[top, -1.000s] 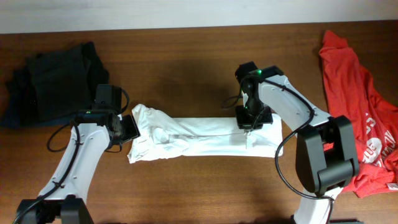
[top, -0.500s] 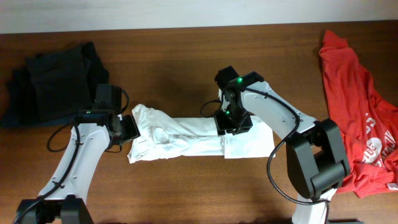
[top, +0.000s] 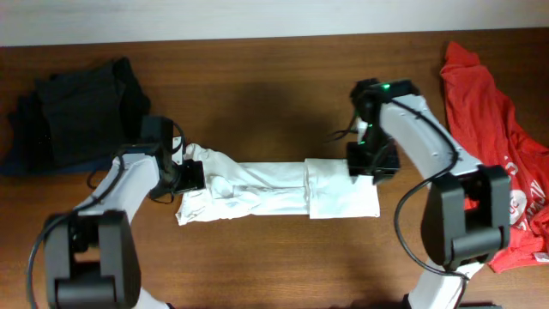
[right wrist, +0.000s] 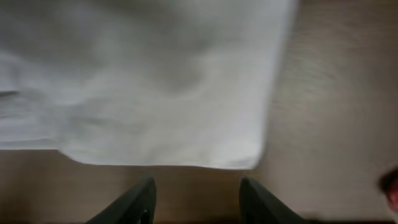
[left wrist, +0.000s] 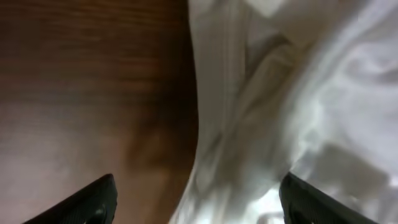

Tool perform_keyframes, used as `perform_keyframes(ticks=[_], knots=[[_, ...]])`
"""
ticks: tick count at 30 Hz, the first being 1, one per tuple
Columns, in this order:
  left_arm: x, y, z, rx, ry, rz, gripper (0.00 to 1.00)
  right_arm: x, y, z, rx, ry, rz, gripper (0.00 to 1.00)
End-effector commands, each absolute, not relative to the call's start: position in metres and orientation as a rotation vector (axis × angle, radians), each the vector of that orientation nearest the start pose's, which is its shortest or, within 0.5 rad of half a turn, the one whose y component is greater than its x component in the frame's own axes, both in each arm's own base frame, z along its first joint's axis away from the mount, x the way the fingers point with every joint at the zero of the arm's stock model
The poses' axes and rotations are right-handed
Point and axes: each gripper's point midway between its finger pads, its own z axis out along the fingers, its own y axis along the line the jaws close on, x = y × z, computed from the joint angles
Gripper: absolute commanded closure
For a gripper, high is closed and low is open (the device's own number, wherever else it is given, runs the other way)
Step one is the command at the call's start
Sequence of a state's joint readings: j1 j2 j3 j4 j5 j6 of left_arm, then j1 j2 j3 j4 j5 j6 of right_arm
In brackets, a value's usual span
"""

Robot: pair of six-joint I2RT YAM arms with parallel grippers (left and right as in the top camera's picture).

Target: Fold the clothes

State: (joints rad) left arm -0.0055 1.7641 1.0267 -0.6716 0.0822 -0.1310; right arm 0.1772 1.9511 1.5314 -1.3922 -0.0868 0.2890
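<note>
From above, the white shirt (top: 257, 193) lay as a long band across the table (top: 257, 103). Its right end was doubled over and its left end was crumpled. The left end effector (top: 190, 176) sat at that crumpled end, and the right end effector (top: 373, 161) hung by the fold's far right corner. The red shirt (top: 489, 120) lay far right. To my eye the left end wanted folding in: pinch every layer, lift clear, lay the edges square.

Left wrist: the left end effector (left wrist: 199, 202) gaped wide with nothing gripped, and the white shirt (left wrist: 280, 93) ran between its fingers.

Right wrist: the right end effector (right wrist: 198, 205) stood open and empty over bare table, just off the white shirt (right wrist: 155, 74).
</note>
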Motion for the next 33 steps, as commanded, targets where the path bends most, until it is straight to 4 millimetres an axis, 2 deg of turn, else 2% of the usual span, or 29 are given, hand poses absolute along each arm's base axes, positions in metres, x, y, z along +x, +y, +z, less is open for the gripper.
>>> perform_keyframes(ticks=[1,3,6,9,12,13,15,17,19,20,22,24,26,30,33], knots=[[0.333,-0.037,-0.015,-0.057,3.013,-0.334,0.18,0.306,0.055,0.088,0.267,3.346,0.033,0.53],[0.329,-0.053,-0.023,-0.012,3.026,-0.480,0.32,0.306,0.053,0.088,0.276,3.345,0.034,0.52],[0.321,-0.067,-0.021,-0.001,3.036,-0.619,0.56,0.307,0.050,0.088,0.262,3.340,0.008,0.52],[0.307,-0.067,-0.021,-0.021,3.092,-0.633,0.84,0.308,0.045,0.088,0.276,3.336,-0.010,0.52],[0.302,-0.056,-0.022,-0.049,3.131,-0.564,0.98,0.309,0.038,0.088,0.285,3.330,-0.048,0.51],[0.304,-0.050,-0.021,-0.063,3.142,-0.516,0.99,0.309,0.035,0.088,0.291,3.328,-0.063,0.51],[0.313,-0.023,-0.009,-0.142,3.166,-0.349,0.99,0.310,0.020,0.088,0.323,3.315,-0.127,0.46],[0.328,0.011,0.016,-0.295,3.166,-0.179,1.00,0.311,0.006,0.088,0.357,3.309,-0.152,0.42],[0.336,0.037,0.042,-0.423,3.155,-0.058,1.00,0.311,-0.006,0.088,0.385,3.310,-0.140,0.40],[0.341,0.046,0.062,-0.457,3.147,-0.028,1.00,0.311,-0.013,0.088,0.403,3.308,-0.136,0.40],[0.345,0.046,0.086,-0.491,3.143,-0.037,1.00,0.311,-0.023,0.088,0.450,3.304,-0.129,0.39],[0.343,0.020,0.114,-0.442,3.174,-0.163,1.00,0.310,-0.029,0.088,0.450,3.306,-0.122,0.39],[0.339,-0.033,0.136,-0.322,3.207,-0.387,0.99,0.310,-0.029,0.088,0.445,3.307,-0.122,0.39],[0.330,-0.127,0.143,0.012,3.198,-0.607,1.00,0.309,-0.028,0.088,0.444,3.310,-0.123,0.39],[0.325,-0.176,0.143,0.199,3.161,-0.633,0.99,0.309,-0.028,0.088,0.444,3.310,-0.123,0.39]])
